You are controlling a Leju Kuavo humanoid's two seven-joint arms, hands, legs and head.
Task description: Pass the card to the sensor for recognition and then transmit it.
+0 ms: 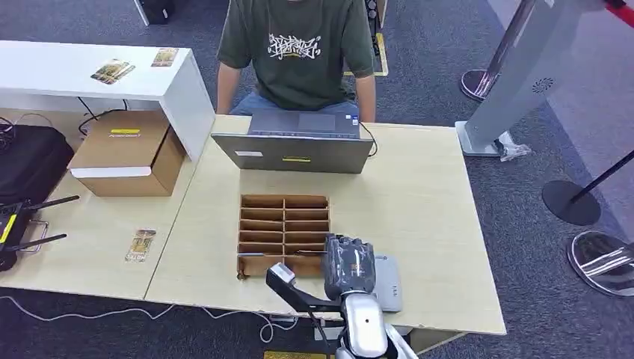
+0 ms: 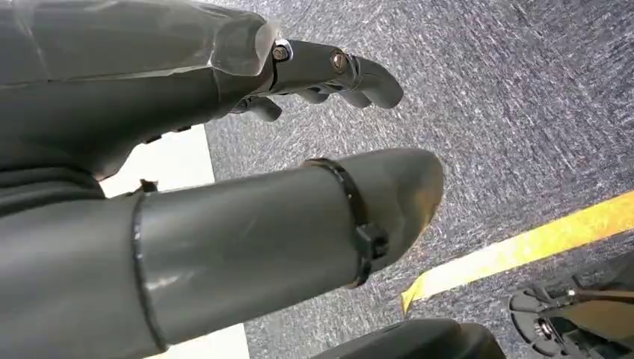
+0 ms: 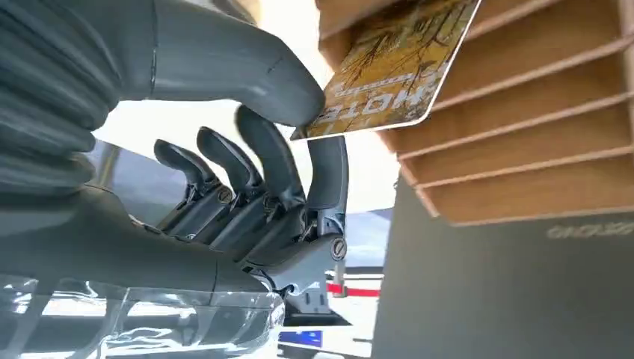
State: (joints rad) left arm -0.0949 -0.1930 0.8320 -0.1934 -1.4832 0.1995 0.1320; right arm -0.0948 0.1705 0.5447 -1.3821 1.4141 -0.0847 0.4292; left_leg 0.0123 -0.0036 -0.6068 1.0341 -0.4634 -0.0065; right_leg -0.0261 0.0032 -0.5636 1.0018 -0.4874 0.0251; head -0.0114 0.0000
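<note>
- One card, yellow-brown with printed lettering, sitting pinched between the thick thumb and a dark finger of the right hand; sticking out past the fingertips toward the slotted wooden organizer.
- Hovering, in the head view, with the right hand over the near right corner of the wooden organizer, just beside a flat grey sensor pad lying on the light wooden table.
- Resting the other dark fingers of the right hand curled under the card, not touching it as far as the wrist view shows.
- Hanging low with the left hand, over grey carpet and a yellow floor stripe; gripping nothing, fingers loosely bent and apart from the thumb.
- Standing behind the organizer: a grey laptop, lid toward the robot, with a seated person in a dark green printed shirt behind it.
- Lying well apart to the left: another card on the neighbouring table, beside a cardboard box.
</note>
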